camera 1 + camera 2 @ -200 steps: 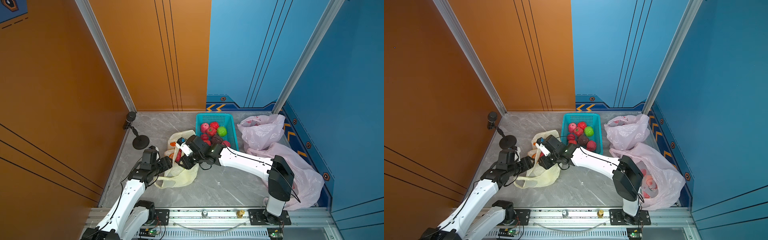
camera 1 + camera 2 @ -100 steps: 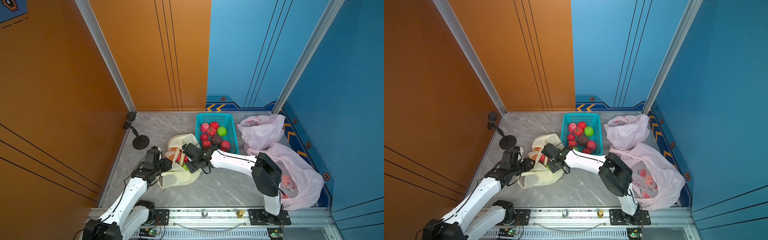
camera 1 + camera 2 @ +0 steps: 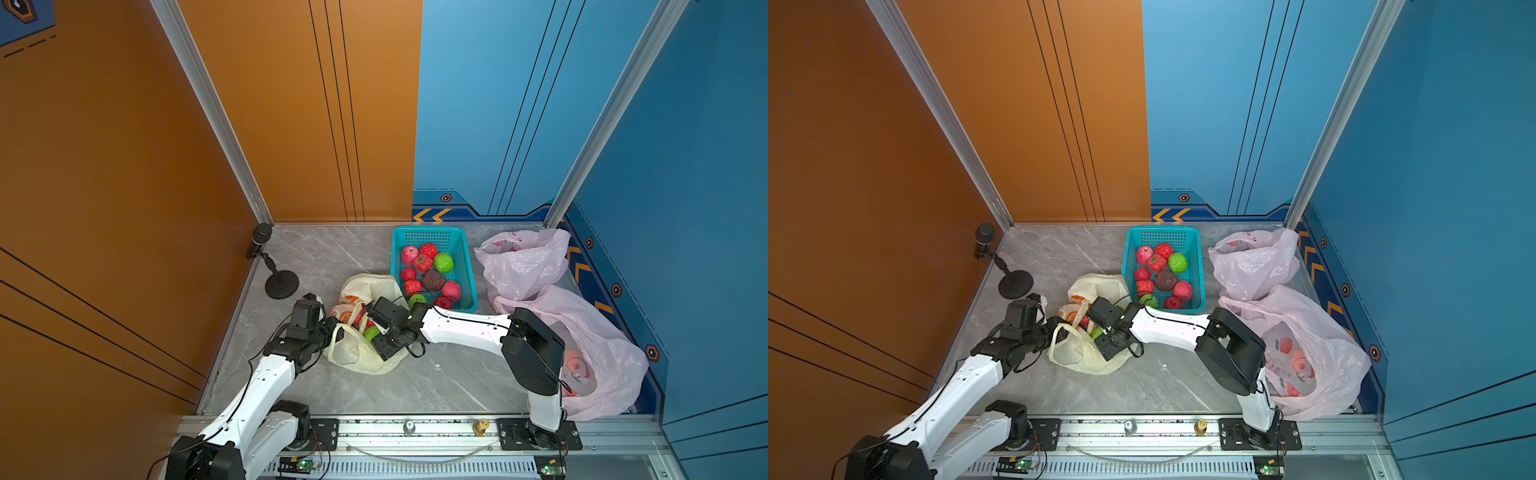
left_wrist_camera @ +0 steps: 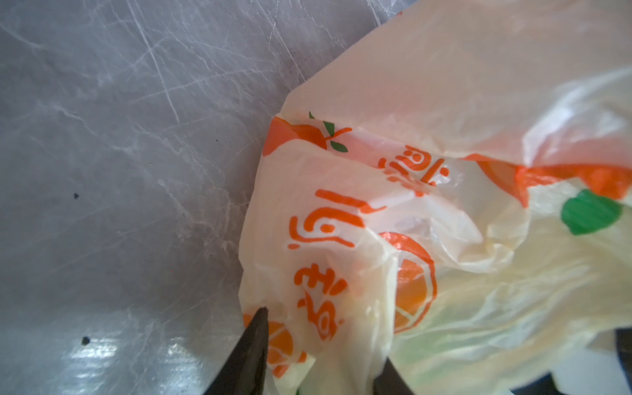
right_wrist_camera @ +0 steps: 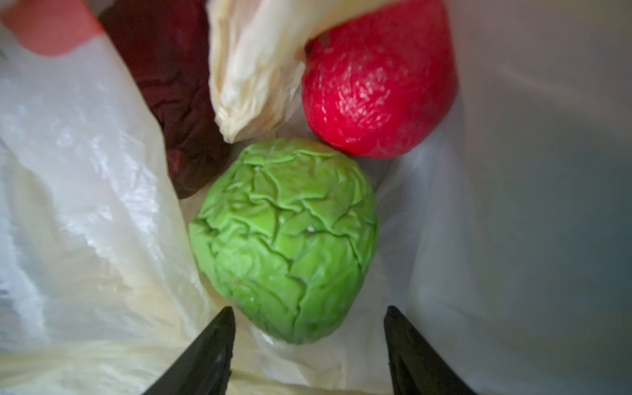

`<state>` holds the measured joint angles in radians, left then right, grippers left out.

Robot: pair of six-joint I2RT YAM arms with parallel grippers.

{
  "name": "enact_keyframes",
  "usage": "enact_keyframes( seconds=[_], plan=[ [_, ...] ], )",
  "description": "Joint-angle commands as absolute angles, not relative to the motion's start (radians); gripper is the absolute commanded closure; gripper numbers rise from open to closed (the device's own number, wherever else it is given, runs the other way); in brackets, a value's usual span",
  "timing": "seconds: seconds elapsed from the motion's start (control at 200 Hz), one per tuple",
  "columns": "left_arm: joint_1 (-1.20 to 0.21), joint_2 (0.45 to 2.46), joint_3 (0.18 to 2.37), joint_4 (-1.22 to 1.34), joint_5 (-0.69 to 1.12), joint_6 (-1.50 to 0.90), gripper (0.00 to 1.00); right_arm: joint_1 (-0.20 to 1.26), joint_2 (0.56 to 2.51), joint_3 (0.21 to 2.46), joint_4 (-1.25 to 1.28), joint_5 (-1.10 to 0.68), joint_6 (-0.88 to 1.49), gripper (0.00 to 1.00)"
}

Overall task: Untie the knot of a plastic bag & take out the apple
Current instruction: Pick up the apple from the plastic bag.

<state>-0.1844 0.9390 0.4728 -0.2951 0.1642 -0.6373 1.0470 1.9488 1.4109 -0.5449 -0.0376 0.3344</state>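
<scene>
Left claw (image 4: 323, 345): closed narrowly on a bunched fold of the bag (image 4: 393, 191), with the grey tabletop (image 4: 119, 136) seen beside it.
Right claw (image 5: 309, 309): spread wide inside the bag's open mouth; nothing is gripped.
Green apple (image 5: 284, 239): lodged just ahead of the right claw, its near end between the two tips.
Red apple (image 5: 376, 85): placed just beyond the green apple.
Dark red fruit (image 5: 160, 85): tucked beside both, partly covered by film.
Basket (image 3: 430, 239): set behind the right claw and filled with fruit.
</scene>
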Motion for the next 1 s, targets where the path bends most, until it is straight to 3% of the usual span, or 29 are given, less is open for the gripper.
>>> enact_keyframes(
  seconds=[0.0,0.671,0.851,0.991],
  plan=[
    [-0.180,0.940,0.459,-0.288,0.166,-0.629,0.61,1.031,1.918,1.452,-0.508,-0.072,0.337,0.28],
    [-0.179,0.912,0.465,-0.305,0.168,-0.624,0.60,1.017,2.057,1.521,-0.497,-0.051,0.372,0.28],
    [-0.178,0.905,0.467,-0.309,0.165,-0.619,0.60,1.016,2.041,1.514,-0.480,-0.063,0.364,0.42],
    [-0.177,0.899,0.468,-0.318,0.161,-0.615,0.59,1.029,1.945,1.463,-0.399,-0.076,0.336,0.45]
  ],
)
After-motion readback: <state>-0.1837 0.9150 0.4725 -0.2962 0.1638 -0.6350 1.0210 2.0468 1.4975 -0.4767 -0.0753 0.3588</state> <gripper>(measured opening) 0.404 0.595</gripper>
